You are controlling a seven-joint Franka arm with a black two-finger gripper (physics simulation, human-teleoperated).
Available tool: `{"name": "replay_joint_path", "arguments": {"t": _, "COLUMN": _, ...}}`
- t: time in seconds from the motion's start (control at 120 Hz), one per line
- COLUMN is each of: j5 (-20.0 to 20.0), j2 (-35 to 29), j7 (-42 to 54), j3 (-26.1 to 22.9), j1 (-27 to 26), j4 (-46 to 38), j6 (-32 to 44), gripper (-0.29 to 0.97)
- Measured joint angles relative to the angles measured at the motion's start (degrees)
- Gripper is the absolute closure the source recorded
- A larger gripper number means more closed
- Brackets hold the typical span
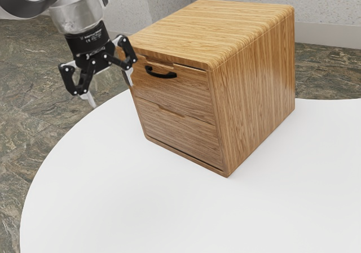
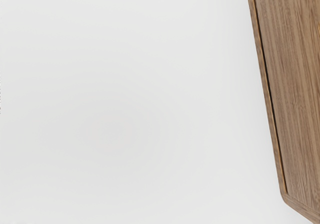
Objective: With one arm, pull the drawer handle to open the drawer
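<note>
The black two-finger gripper (image 1: 110,87) is released, with its fingers spread wide and nothing between them. It hangs just beside the front corner of the light-brown wooden two-drawer cabinet (image 1: 248,78), on the exterior view's left. One fingertip is very near the top drawer (image 1: 175,92); I cannot tell if it touches. The small black curved handle (image 1: 161,72) sits at the drawer's upper part, apart from the gripper. The drawer front looks approx. flush with the lower drawer (image 1: 180,131). The cabinet stands on the white round table (image 1: 169,208). In the wrist view, the cabinet (image 2: 295,99) is beside the table surface (image 2: 125,109).
</note>
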Motion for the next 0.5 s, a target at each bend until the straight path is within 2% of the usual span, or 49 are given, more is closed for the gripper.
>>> {"name": "replay_joint_path", "arguments": {"t": 0.208, "j5": -0.2, "j2": 0.0, "j7": -4.7, "j3": 0.1, "j1": 2.1, "j4": 0.0, "j6": 0.3, "gripper": 0.02}}
{"name": "replay_joint_path", "arguments": {"t": 0.358, "j5": -3.0, "j2": -2.0, "j7": -7.4, "j3": 3.3, "j1": 0.8, "j4": 2.1, "j6": 0.2, "gripper": 0.02}}
{"name": "replay_joint_path", "arguments": {"t": 0.5, "j5": 1.5, "j2": -3.9, "j7": -10.3, "j3": -3.2, "j1": 5.3, "j4": 6.8, "j6": 0.9, "gripper": 0.02}}
